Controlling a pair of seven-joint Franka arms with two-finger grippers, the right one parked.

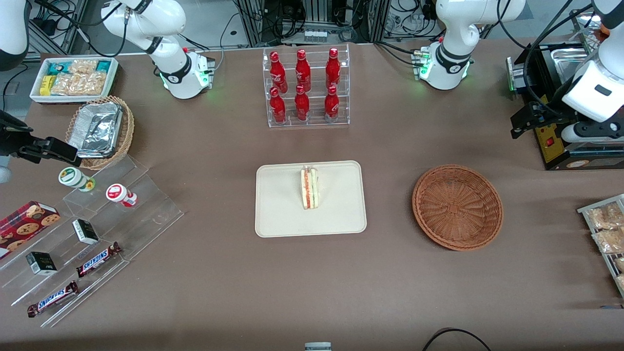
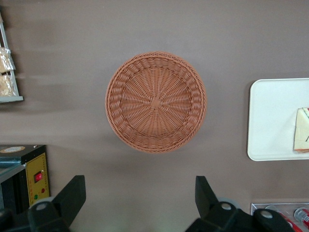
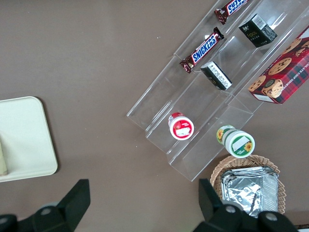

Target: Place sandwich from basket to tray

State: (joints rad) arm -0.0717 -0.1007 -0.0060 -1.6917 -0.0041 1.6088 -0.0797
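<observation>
Here we are seeing the working arm's gripper (image 2: 140,203) hanging high over the bare tablecloth w/ its two dark fingers (image 2: 72,195) spread wide apart and nothing between them. In the front view that gripper (image 1: 524,119) is sitting up near the black machine (image 1: 560,141) at the working arm's end of the table, well apart from the task items.

Seen from the wrist cam, the basket (image 2: 155,102) is lying just past the fingertips, round, reddish-brown wicker, w/ nothing in it. In the front view the basket (image 1: 457,206) is resting flat on the brown cloth, beside the tray and apart from it.

The sandwich (image 1: 309,187) is standing on the tray (image 1: 278,214), roughly at its middle, red and green filling layers facing up toward the front cam. The wrist cam is catching only an edge of the tray (image 2: 270,121) and a corner of the sandwich (image 2: 302,130).

Farther from the front cam than the tray, we are noting a clear rack of red bottles (image 1: 304,87). Toward the parked arm's end, a tan wicker basket of foil containers (image 1: 100,129), a white box of snack packets (image 1: 73,78) and clear steps holding Snickers bars (image 1: 97,258) are lining the table.
</observation>
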